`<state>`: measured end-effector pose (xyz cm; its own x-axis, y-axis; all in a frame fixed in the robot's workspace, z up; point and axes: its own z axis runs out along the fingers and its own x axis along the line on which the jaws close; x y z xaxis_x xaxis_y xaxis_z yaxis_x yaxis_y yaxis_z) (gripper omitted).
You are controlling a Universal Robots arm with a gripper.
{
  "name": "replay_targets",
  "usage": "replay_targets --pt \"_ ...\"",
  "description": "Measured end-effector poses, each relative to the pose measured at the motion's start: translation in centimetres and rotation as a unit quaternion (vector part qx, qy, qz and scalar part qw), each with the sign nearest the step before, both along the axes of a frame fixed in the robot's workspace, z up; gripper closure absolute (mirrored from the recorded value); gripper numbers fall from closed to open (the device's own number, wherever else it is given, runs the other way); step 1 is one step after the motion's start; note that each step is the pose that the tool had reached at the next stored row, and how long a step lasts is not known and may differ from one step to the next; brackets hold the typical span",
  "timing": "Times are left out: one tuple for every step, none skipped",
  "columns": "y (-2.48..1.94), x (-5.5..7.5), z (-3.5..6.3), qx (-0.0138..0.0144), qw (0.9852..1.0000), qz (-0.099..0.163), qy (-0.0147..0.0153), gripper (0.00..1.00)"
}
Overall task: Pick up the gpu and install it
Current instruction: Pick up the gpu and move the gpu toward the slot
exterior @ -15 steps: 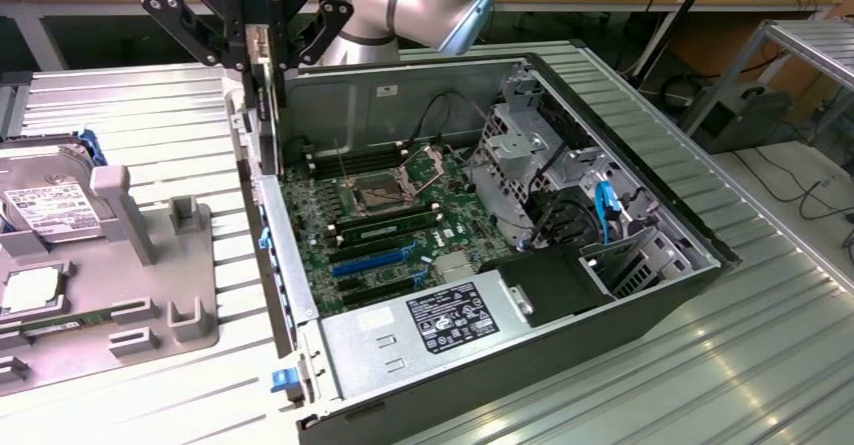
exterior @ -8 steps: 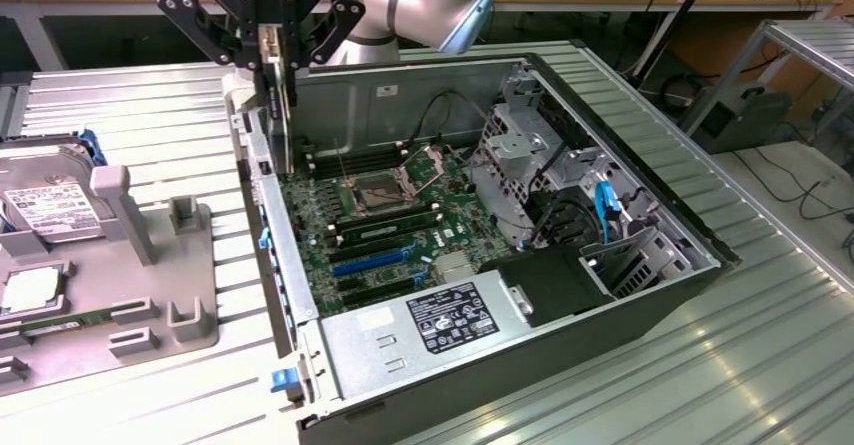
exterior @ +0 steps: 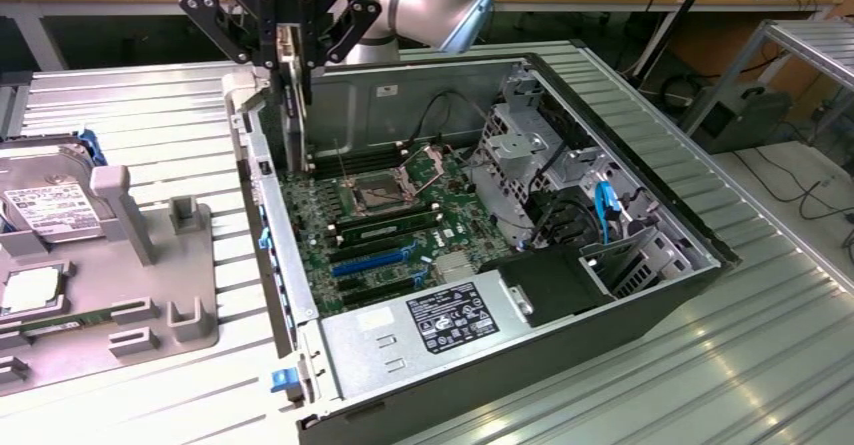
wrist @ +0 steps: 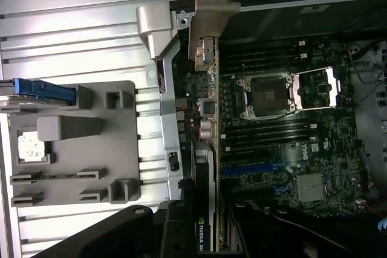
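Observation:
The gpu (exterior: 298, 125), a thin dark card with a silver bracket, hangs edge-on and upright over the open computer case (exterior: 400, 350). It hangs just inside the case wall on the exterior view's left. My gripper (exterior: 296, 73) is shut on the card's upper part, above the motherboard (exterior: 387, 215). In the wrist view the gpu (wrist: 204, 167) runs lengthwise from its bracket end to the gripper (wrist: 208, 237), whose dark fingers (wrist: 175, 228) clamp it at the labelled part. The blue expansion slots (exterior: 374, 260) lie lower down the board, apart from the card.
A grey fixture tray (exterior: 147, 265) stands beside the case on the exterior view's left, with a silver drive (exterior: 47, 210) on it. Inside the case are the CPU socket (wrist: 266, 95), a heatsink (wrist: 309, 185), the drive cage (exterior: 534, 165) and the power supply (exterior: 454, 320).

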<state>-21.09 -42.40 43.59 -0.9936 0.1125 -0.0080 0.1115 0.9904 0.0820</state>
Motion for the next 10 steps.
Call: replay_targets --pt "0.0 0.1 0.0 0.0 1.0 0.0 0.0 0.73" --pt "0.0 0.3 0.0 0.0 1.0 0.0 0.0 0.73" --pt "0.0 0.5 0.0 0.0 1.0 0.0 0.0 0.73" --pt "0.0 0.7 0.0 0.0 1.0 0.0 0.0 0.73" --pt "0.0 0.8 0.0 0.0 1.0 0.0 0.0 0.73" --pt "0.0 1.0 0.0 0.0 1.0 0.0 0.0 0.73" --pt "0.0 1.1 0.0 0.0 1.0 0.0 0.0 0.73" --pt "0.0 1.3 0.0 0.0 1.0 0.0 0.0 0.73" --pt "0.0 1.5 0.0 0.0 1.0 0.0 0.0 0.73" --pt "0.0 1.7 0.0 0.0 1.0 0.0 0.0 0.73"
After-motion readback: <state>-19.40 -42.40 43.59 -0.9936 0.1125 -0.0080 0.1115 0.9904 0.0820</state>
